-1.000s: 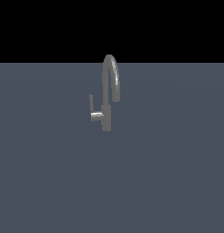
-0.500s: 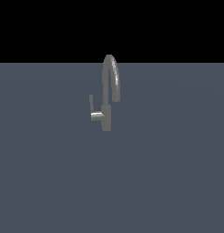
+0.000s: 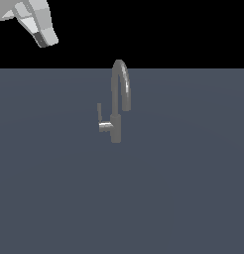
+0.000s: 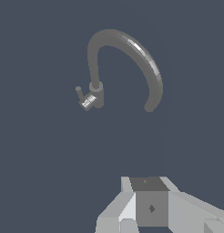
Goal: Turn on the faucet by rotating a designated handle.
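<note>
Faucet (image 3: 116,106) stands mid-desk (image 3: 183,198), its handle (image 3: 100,115) upright beside the post and untouched; the tool (image 3: 42,34) hovers well above and away, jaw state impossible to tell. Approach and turn remain.

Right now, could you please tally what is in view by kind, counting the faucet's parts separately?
Gooseneck spout: 1
Faucet post: 1
Handle lever: 1
Robot hand: 1
Total: 4
</note>
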Robot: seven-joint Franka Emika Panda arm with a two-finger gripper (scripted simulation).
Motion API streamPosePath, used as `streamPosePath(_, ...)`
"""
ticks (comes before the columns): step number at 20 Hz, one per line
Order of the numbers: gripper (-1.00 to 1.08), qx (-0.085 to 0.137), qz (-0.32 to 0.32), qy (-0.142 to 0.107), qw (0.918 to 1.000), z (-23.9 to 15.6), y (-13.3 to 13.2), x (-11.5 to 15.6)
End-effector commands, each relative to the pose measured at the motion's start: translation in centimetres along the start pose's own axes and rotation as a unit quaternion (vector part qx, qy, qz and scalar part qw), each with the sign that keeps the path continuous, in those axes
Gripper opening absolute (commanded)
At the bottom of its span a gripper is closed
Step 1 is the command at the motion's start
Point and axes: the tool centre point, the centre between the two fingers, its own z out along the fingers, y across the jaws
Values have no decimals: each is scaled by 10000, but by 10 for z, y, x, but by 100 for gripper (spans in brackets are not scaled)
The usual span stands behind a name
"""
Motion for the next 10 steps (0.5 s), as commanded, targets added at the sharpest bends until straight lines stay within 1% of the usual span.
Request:
streamPosePath(1,-100,-42,168,95,9998,10,-9,0)
streamPosePath(10,-100,-200,705,399,9965,44,-37,5)
